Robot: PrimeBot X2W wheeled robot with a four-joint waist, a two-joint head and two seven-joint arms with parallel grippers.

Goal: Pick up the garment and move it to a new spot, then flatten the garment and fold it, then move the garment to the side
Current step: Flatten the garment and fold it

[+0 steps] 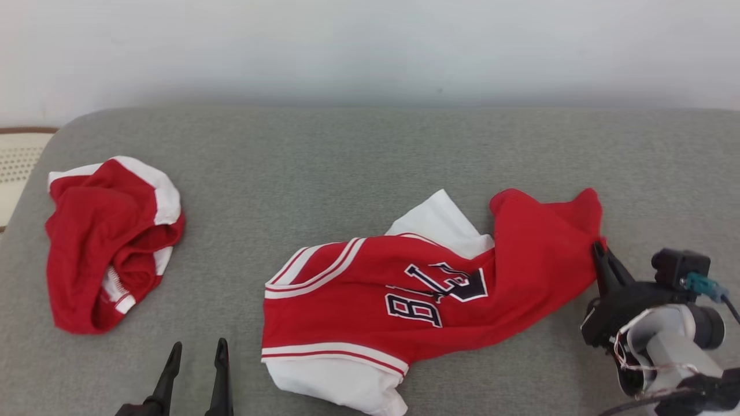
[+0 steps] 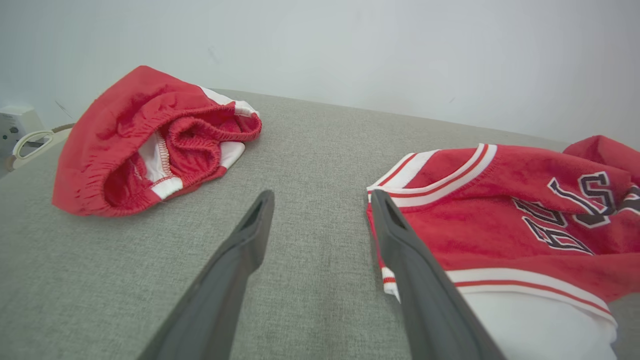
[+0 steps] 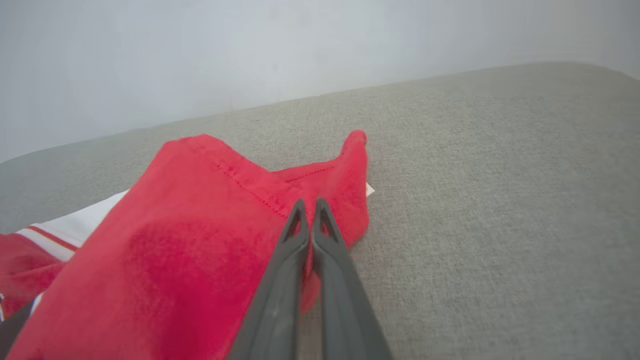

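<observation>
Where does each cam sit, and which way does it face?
Head view: on the head, looking forward and down at the grey cushion; left gripper lower left, right gripper and pale forearm lower right.
Left wrist view: along its open fingers toward shorts and jersey.
Right wrist view: along its shut fingers, pinching the jersey's red edge.
Shared: jersey in all three.

Jersey (image 1: 358, 300) lies right of the shorts (image 1: 98, 248) (well apart) on the cushion (image 1: 347, 162).
</observation>
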